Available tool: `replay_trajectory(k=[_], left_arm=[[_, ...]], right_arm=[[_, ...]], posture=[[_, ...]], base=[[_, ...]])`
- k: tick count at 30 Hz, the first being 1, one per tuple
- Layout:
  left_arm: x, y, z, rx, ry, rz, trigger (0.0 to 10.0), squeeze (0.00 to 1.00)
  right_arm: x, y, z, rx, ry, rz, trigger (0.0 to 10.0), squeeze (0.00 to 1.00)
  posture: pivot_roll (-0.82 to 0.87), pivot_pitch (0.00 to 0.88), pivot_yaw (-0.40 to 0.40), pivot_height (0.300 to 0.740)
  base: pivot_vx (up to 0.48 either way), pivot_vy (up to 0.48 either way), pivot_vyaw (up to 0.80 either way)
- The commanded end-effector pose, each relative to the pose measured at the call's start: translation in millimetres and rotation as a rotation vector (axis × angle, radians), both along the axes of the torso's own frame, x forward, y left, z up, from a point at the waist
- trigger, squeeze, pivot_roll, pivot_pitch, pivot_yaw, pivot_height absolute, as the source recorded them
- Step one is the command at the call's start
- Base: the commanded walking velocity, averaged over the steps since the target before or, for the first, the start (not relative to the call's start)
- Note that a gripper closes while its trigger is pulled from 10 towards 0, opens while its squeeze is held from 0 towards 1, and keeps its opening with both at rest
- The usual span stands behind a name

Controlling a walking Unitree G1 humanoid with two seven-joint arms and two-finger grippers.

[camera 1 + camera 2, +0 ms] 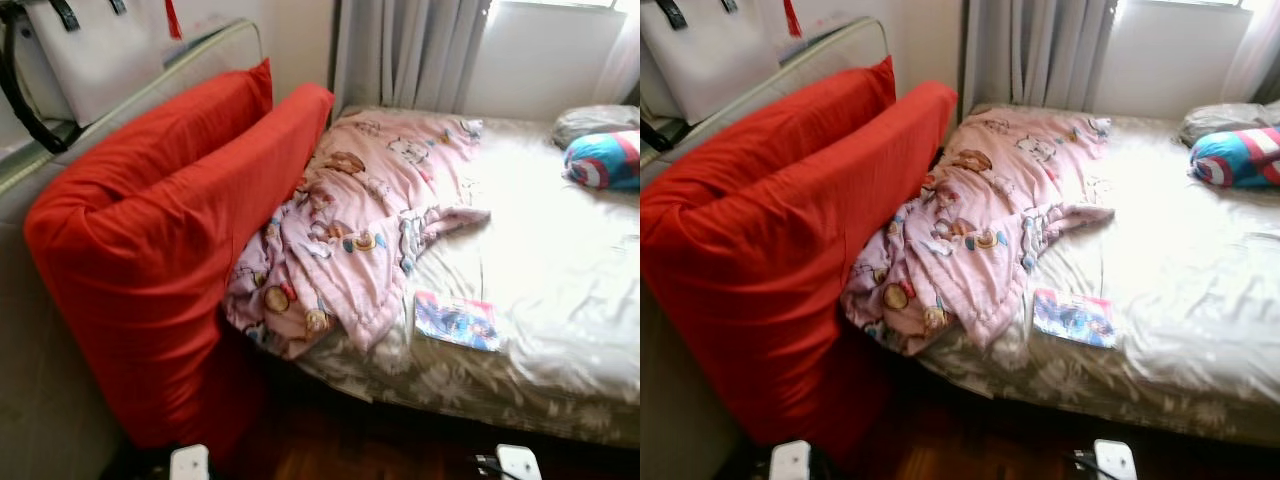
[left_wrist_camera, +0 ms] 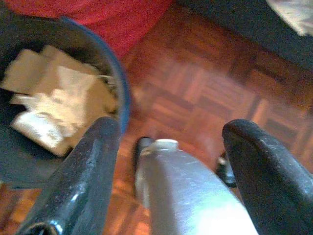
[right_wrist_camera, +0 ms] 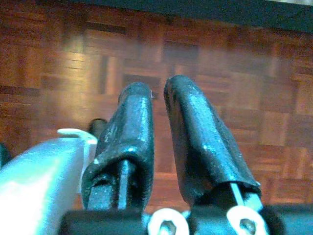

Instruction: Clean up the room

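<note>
Fingers, left (image 2: 171,161): spread wide, holding nothing, hanging over the wood floor (image 2: 210,93). Fingers, right (image 3: 159,142): drawn narrow, a thin gap between them, holding nothing, also over bare floor.

Bed (image 1: 560,300): its near edge runs across my front, with a strip of dark floor between it and me. Pale sheet over most of the top, flat and uncluttered on the right half.

Pink blanket (image 1: 350,230): crumpled in a heap on the left part of the bed, spilling over the near edge.

Book (image 1: 458,320): thin, with a colourful cover, lying flat on the sheet just beside the blanket's lower corner, near the bed's front edge.

Red mattress (image 1: 170,240): a large one, folded and standing on edge against the left side, touching the blanket and closing off that side.

Round pillow (image 1: 605,160): red, white and blue, at the far right, with a grey pillow (image 1: 590,122) behind it.

White bag (image 1: 95,50): black straps, above the red mattress.

Curtain (image 1: 410,50): grey, behind the bed.

Bin (image 2: 63,103): seen from my left wrist, dark with a blue rim, holding crumpled paper, standing on the floor next to the red cloth.
</note>
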State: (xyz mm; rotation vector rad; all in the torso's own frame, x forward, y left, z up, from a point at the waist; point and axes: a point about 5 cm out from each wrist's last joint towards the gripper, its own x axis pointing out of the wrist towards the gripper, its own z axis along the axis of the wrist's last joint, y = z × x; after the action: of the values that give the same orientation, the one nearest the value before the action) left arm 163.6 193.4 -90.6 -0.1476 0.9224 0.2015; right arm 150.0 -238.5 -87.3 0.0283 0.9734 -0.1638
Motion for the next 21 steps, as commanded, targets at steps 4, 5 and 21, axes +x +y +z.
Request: replay_trajectory(k=[4, 5, 21], left_arm=[[85.0, 4.2, 45.9, 0.140, -0.112, -0.183, 10.0, 0.00], [85.0, 4.2, 45.9, 0.139, -0.112, -0.183, 10.0, 0.00], [85.3, 2.4, 46.1, 0.086, -0.134, -0.148, 10.0, 0.00]], right_arm=[[31.4, 14.7, 9.5, 0.182, -0.134, -0.280, 10.0, 0.00], [31.5, 14.7, 9.6, 0.182, -0.134, -0.280, 10.0, 0.00], [32.2, 15.1, 9.9, 0.188, -0.140, -0.291, 10.0, 0.00]], posture=[[-0.11, 0.000, 0.053, 0.740], [-0.11, 0.000, 0.052, 0.740], [-0.11, 0.000, 0.053, 0.740]], base=[[0.000, -0.340, 0.00], [0.000, -0.341, 0.00], [0.000, -0.061, 0.00]])
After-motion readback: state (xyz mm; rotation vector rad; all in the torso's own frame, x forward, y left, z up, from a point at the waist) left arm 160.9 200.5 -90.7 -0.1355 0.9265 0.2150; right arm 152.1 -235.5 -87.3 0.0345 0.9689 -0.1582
